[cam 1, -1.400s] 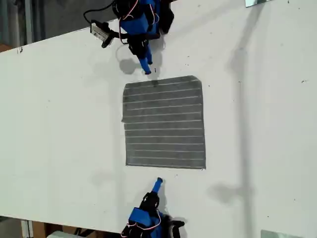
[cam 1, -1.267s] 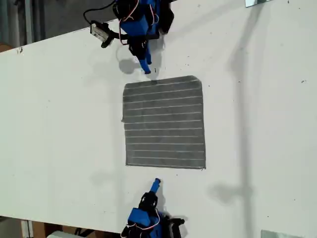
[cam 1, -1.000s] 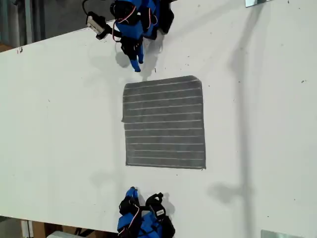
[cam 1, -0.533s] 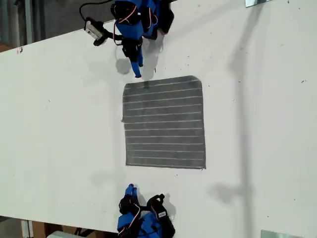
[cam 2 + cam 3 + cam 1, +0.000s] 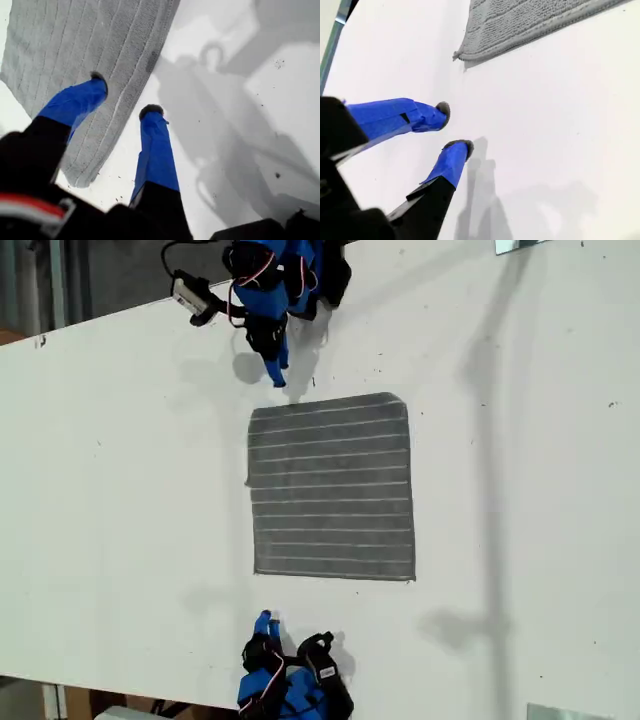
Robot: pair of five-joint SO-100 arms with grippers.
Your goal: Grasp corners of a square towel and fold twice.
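In the exterior view the towel point(image 5: 331, 487), grey, ribbed with fine pale stripes, lies flat mid-table point(image 5: 120, 490). The first wrist view shows my first gripper point(image 5: 125, 100), blue-taped jaws spread, over a rounded corner point(image 5: 82, 176). In the second wrist view my second gripper point(image 5: 454, 126), jaws slightly parted, hangs over bare white table near another corner point(image 5: 461, 54).

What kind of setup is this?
Likely a lab or workshop test bench: a bare white table, two small blue arms mounted at opposite edges, a single grey striped towel laid flat between them. No household items visible.
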